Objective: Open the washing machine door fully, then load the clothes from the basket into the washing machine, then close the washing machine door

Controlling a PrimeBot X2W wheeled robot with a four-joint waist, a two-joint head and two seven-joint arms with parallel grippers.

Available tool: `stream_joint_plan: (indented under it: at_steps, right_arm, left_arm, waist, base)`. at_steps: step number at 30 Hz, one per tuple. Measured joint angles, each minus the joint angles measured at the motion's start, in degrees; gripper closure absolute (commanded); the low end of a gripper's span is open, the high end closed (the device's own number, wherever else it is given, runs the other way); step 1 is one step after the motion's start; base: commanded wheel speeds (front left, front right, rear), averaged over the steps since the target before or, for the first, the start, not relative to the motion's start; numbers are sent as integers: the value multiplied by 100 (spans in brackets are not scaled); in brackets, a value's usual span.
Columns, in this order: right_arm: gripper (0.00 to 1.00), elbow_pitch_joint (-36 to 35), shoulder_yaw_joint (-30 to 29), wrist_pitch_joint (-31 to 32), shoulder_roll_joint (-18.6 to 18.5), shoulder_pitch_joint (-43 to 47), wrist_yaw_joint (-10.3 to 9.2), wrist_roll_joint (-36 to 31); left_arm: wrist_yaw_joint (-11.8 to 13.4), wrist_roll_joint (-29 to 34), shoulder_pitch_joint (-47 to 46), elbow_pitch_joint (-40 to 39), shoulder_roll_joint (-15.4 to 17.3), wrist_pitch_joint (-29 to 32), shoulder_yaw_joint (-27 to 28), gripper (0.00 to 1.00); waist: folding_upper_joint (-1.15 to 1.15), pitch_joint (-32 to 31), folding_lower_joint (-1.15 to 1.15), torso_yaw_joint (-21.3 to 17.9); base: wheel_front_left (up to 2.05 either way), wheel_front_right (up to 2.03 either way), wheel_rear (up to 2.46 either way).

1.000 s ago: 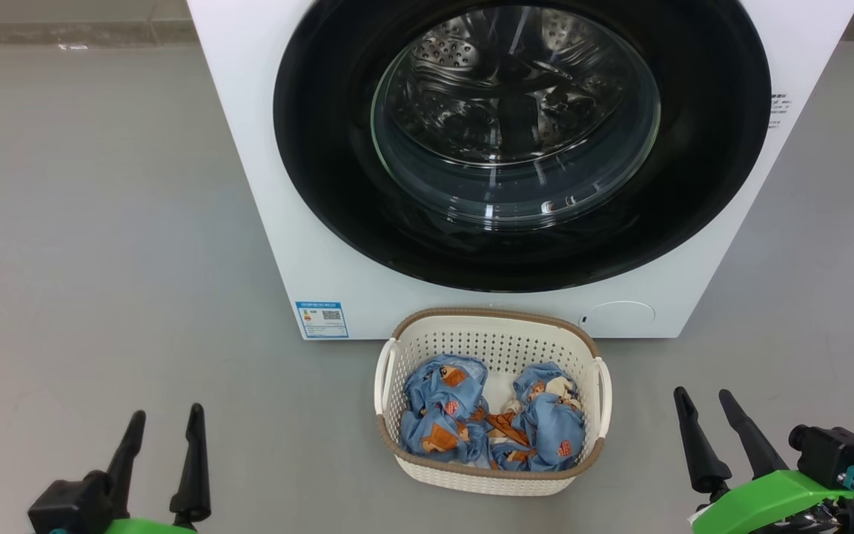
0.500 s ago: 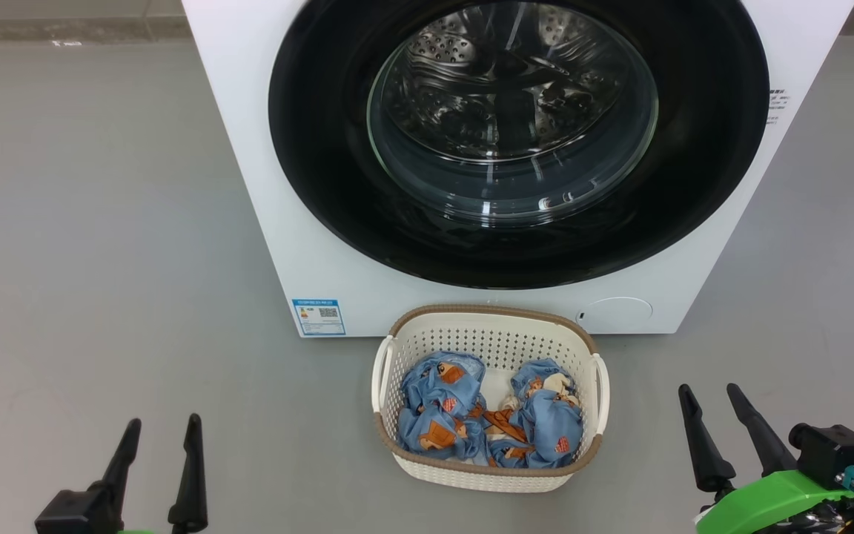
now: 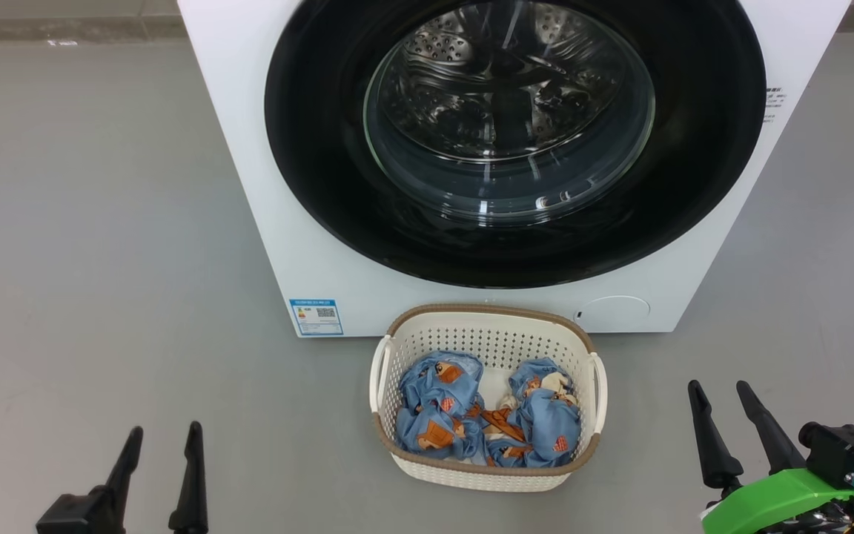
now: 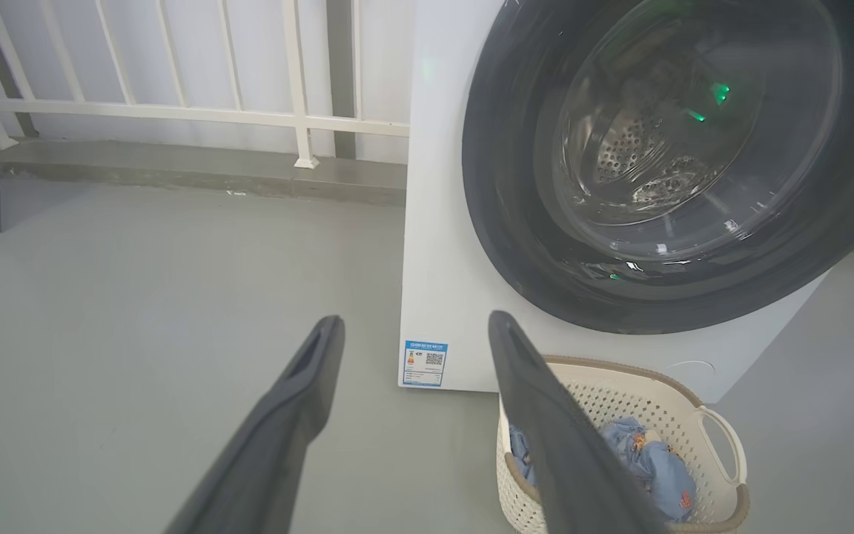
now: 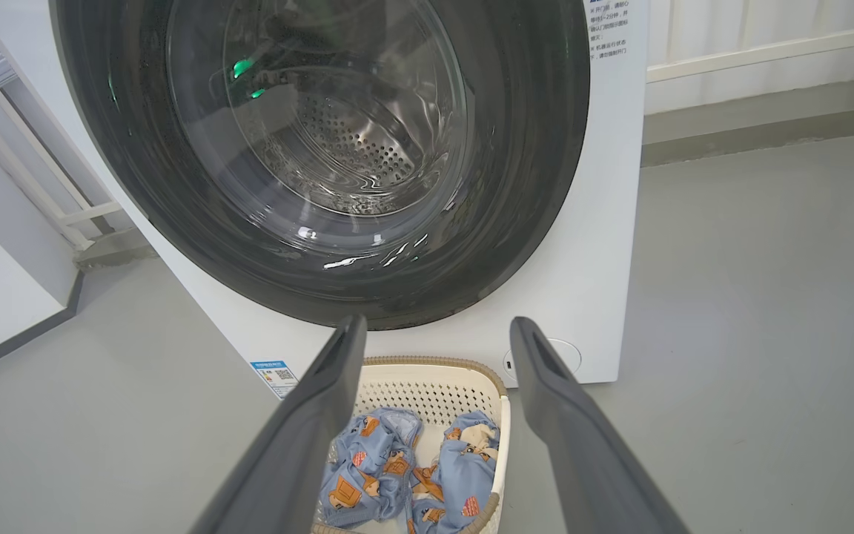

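Washing machine [image 3: 249, 185] stands on the grey floor [image 3: 101, 259], front facing the robot. Washing machine door [image 3: 694, 185] is shut, glossy black rim flush w/ the white front. Steel drum [image 3: 508, 96] shows thru the glass. Blue energy label [image 3: 316, 317] sits at the front's lower-left corner, round service flap [image 3: 614, 311] at lower right.

Basket [image 3: 486, 475] is on the floor right in front of the machine, below the door. Its far rim is close to the machine's base; touching or not, can't tell. Clothes [image 3: 438, 415] are all inside it: two crumpled light-blue bundles w/ orange-brown print, side by side, a bit of white btwn them.

Left end effector [image 3: 164, 428] is low on the left, well apart from the basket, fingers spread, empty. Right end effector [image 3: 717, 384] is off to the basket's right, also clear of it, fingers spread and empty, green housing behind. Both point toward the machine. A white railing [image 4: 175, 111] runs along the wall behind, on the machine's left side.
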Motion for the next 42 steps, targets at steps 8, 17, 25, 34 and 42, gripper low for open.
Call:
stream_joint_plan:
  at_steps: [8,17,25,34,42]
  right_arm:
    - [0,-12,-12,0,23,3,0,0]
    - [0,-21,-36,0,33,3,0,-1]
    - [0,-27,-35,0,51,3,0,-1]
    - [0,-26,-36,0,54,1,0,-1]
    - [0,-26,-33,0,51,1,0,-1]
  left_arm:
    - [0,2,1,30,82,0,-89,0]
    - [0,2,1,19,110,0,-140,0]
    - [0,2,-5,19,140,0,-168,0]
    - [0,2,-12,12,141,0,-194,0]
    - [0,0,-15,7,141,0,-227,0]
  waist:
    - [0,-17,0,1]
    - [0,0,0,-2]
    - [0,55,0,7]
    - [0,75,0,-1]
    - [0,80,0,5]
  base:
    - [32,15,-47]
    - [71,70,-141]
    - [60,60,-121]
    - [112,112,-224]
    - [123,123,-246]
